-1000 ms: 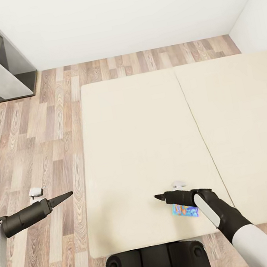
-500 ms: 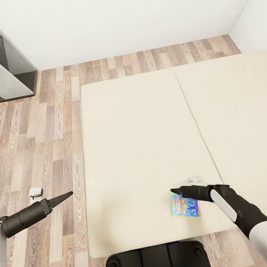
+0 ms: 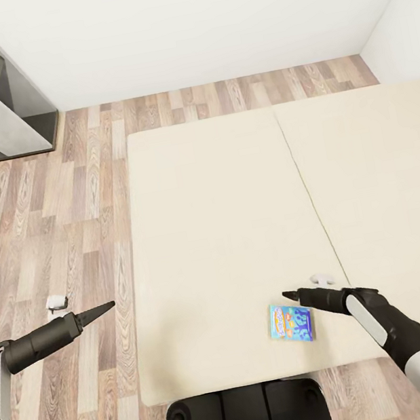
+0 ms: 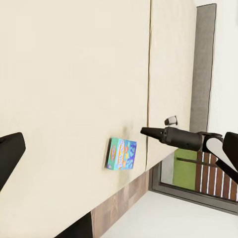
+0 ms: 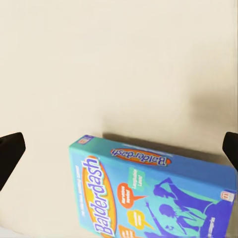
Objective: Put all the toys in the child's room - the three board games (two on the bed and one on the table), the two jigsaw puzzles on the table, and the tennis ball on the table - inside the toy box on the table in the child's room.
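Just below your right gripper the blue board game is now uncovered on the bed; fingers wide apart, nothing grasped yet.

Bedroom (cream bed, plank floor)

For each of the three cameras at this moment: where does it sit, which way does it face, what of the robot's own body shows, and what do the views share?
Head view: on the head, facing forward and down over the bed and floor; left gripper, right gripper and the base show.
Left wrist view: near the left gripper, facing across the bed toward the right gripper; dark fingertips at the edges.
Right wrist view: near the right gripper, facing down at the bed; fingertips at both sides.
Shared: the blue board game appears in all three.
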### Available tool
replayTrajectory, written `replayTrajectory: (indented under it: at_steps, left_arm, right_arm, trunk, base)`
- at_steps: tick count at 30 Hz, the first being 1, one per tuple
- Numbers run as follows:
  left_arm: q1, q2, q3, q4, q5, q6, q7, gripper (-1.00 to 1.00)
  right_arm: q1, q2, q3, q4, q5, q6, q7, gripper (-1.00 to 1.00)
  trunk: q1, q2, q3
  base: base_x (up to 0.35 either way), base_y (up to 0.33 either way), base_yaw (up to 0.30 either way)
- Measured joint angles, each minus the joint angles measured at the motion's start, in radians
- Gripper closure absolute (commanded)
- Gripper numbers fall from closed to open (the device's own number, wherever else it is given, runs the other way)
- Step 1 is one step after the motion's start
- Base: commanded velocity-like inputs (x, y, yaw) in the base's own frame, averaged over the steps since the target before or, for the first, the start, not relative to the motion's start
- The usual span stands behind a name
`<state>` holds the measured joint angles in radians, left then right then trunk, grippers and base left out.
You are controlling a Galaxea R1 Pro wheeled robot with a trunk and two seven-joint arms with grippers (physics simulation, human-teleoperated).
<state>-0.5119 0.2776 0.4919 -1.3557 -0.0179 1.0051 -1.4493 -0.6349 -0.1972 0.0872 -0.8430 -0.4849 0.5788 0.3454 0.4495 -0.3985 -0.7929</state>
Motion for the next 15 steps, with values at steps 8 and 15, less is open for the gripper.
replayTrajectory:
  at_steps: [8,15]
  left_arm:
    - [0.000,0.000,0.000,0.000,0.000,0.000,0.000,-1.00]
    - [0.000,0.000,0.000,0.000,0.000,0.000,0.000,-1.00]
  right_arm:
    - [0.000,-0.001,-0.002,0.010,0.007,0.006,-0.006,-1.00]
    - [0.000,0.002,0.001,0.050,0.008,0.050,-0.010,-1.00]
  trunk:
    - [0.000,0.000,0.000]
    - [0.000,0.000,0.000]
  base:
    - [0.000,0.000,0.000]
    - [0.000,0.000,0.000]
